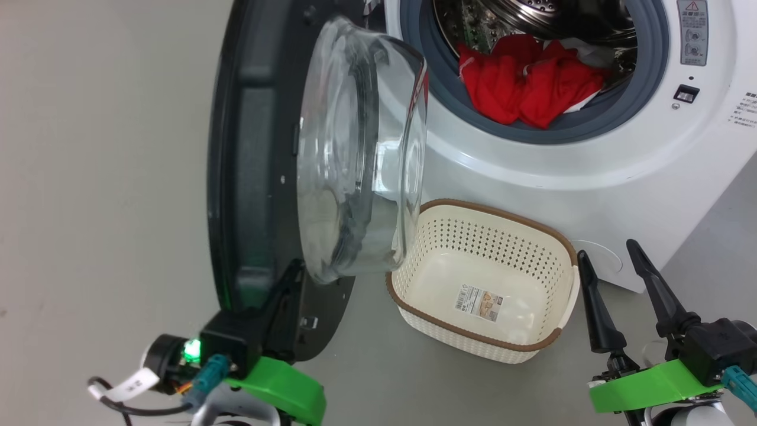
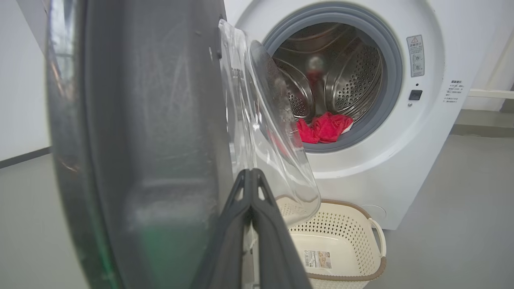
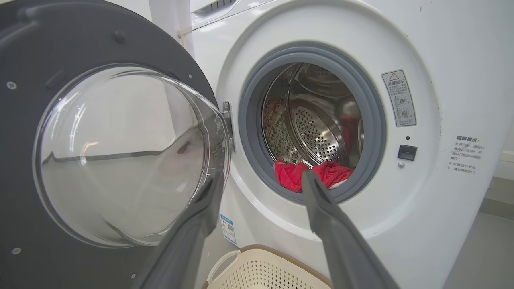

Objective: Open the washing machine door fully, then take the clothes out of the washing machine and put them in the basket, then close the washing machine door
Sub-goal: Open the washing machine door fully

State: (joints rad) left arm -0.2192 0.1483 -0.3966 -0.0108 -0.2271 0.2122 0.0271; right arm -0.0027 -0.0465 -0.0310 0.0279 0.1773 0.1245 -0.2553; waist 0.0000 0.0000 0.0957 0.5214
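Head view: door [image 1: 242, 148] swung out from the washer [image 1: 591, 171], standing roughly square to its front, the opening unblocked.
Left claw [image 1: 294, 269]: fingers pressed together, tips against the door's inner face low down, just beside the glass bowl [image 1: 355, 154]; pinching nothing that I can see.
Right claw [image 1: 608, 248]: spread and empty, near the basket's right end, fingers aimed toward the washer.
Clothes [image 1: 526, 83]: red bundle at the front of the drum [image 1: 532, 12], spilling onto the grey ring [image 1: 568, 133] — none taken out.
Basket [image 1: 473, 239]: on the floor [image 1: 89, 177] before the washer, partly under the bowl, empty but for its label [image 1: 478, 303].
Done: door opened, likely most of the way.
Left: perhaps a last push on the door — then clothes to basket, then door shut.
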